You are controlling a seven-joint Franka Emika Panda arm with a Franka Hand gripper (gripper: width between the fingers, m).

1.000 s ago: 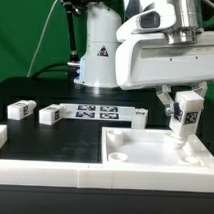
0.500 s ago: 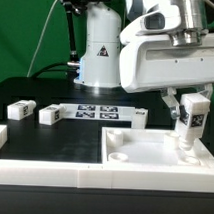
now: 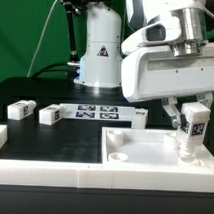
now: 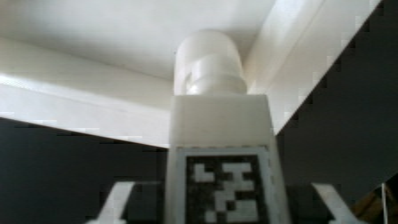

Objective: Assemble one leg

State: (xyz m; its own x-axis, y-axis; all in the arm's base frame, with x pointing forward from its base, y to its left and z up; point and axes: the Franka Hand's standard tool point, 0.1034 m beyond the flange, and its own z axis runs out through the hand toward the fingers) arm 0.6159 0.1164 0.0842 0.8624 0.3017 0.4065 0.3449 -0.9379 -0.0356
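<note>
Leg (image 3: 195, 128): a small white block with a black-and-white tag on the face toward the camera, held upright in the gripper at the exterior view's right, over the near right corner of the white panel.
Gripper (image 3: 195, 116): closed on the leg, one finger on each side of its upper part; in the wrist view both fingers (image 4: 118, 203) flank the tagged face.
Leg's lower end: a rounded white tip pointing down at the panel's corner; whether it touches the panel or sits in a hole cannot be told.
White panel (image 3: 154, 149): a large flat square part lying on the table, with round holes showing near its corners on the exterior view's left side.
Arm: a bulky white housing hangs directly above the gripper and fills the upper right of the exterior view.
Marker board (image 3: 98, 113): a flat strip of printed tags behind the panel, well apart from the held leg.
Loose legs: two lie on the black table (image 3: 54, 141) at the exterior view's left (image 3: 21, 109) (image 3: 50, 114), and a third (image 3: 140, 115) sits just beside the marker board's right end.
Robot base (image 3: 97, 45): white, at the back behind the marker board.
</note>
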